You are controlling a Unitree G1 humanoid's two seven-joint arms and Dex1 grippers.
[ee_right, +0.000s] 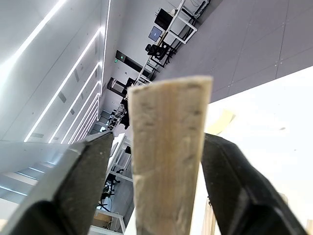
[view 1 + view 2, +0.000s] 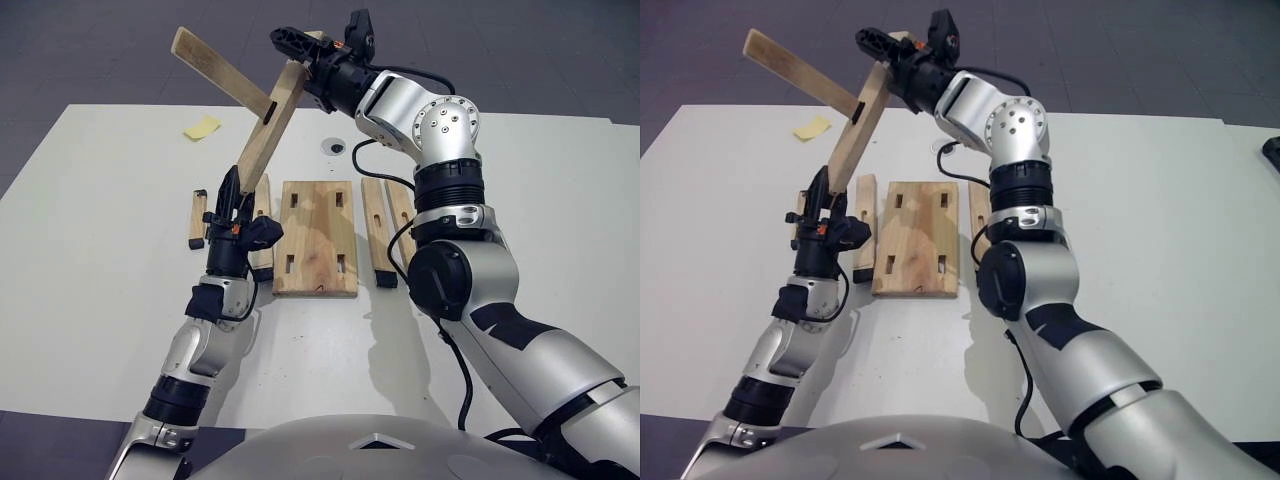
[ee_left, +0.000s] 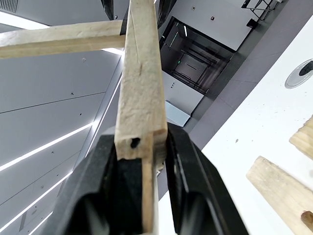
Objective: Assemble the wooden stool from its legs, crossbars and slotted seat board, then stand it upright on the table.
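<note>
The left gripper (image 2: 233,192) sits over the left part of the white table (image 2: 110,230) and is clamped on the lower end of a wooden leg (image 2: 268,135). In the left wrist view both black fingers (image 3: 105,166) press flat against the wood. The leg rises from there, tilted up and to the right, well clear of the table.

A crossbar (image 2: 215,65) is seated in the dark slot partway up the leg and sticks out up and to the left, so the two pieces form a skewed cross in the air. The right gripper (image 2: 303,58) is at the leg's upper end, over the far edge of the table. The wood passes through it, but I cannot tell whether it grips the leg or only brackets it.

The slotted seat board (image 2: 316,240) lies flat on the table near the middle, with four rectangular slots showing. Two wooden strips (image 2: 374,225) lie side by side just right of it, the nearer end of one capped in black. Another strip (image 2: 262,250) lies just left of the board, partly behind the left gripper. A short piece (image 2: 198,218) with black ends lies farther left, apart from the rest.

A yellow sticky note (image 2: 202,127) lies far left on the table, too small to tell whether it carries any writing. A round fitting (image 2: 335,147) sits in the tabletop beyond the board.
</note>
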